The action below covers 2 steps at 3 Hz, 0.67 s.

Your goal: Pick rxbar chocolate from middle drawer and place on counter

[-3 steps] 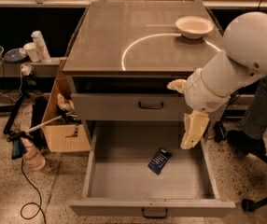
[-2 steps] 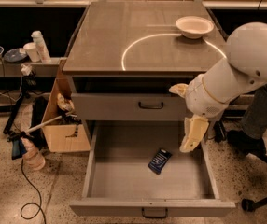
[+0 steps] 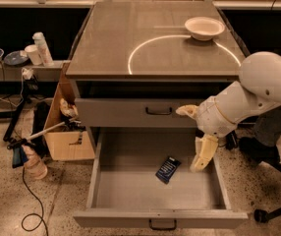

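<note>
The gripper (image 3: 187, 140) hangs over the middle drawer's (image 3: 130, 217) right side, jaws spread wide and empty; the rxbar chocolate (image 3: 168, 169) lies just left of the lower finger

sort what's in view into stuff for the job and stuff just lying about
Job: rxbar; middle drawer; counter; gripper, open, over the drawer's right side, beside the rxbar.

Lying about: bowl on the counter; upper drawer; cardboard box; bottle at left.
</note>
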Each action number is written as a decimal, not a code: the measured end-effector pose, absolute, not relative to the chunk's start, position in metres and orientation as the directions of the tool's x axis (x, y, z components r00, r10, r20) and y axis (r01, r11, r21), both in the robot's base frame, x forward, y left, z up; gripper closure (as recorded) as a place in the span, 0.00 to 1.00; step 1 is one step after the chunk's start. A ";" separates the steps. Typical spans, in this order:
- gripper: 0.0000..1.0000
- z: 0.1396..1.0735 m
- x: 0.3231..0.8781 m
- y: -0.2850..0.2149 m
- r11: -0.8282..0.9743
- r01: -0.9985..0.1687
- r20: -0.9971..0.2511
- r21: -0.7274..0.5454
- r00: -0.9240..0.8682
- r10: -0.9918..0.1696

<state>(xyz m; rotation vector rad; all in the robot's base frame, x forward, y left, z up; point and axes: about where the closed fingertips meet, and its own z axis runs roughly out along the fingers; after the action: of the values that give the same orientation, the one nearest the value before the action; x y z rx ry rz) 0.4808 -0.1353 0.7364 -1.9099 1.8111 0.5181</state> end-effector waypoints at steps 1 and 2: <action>0.00 0.736 0.481 -0.135 -0.032 -0.997 -0.560 -0.068 0.065 -0.826; 0.00 0.731 0.483 -0.136 -0.007 -0.998 -0.507 -0.063 0.038 -0.861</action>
<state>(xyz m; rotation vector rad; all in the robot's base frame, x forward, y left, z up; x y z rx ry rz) 0.4827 -0.1358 0.7312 -1.9216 1.8764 0.4597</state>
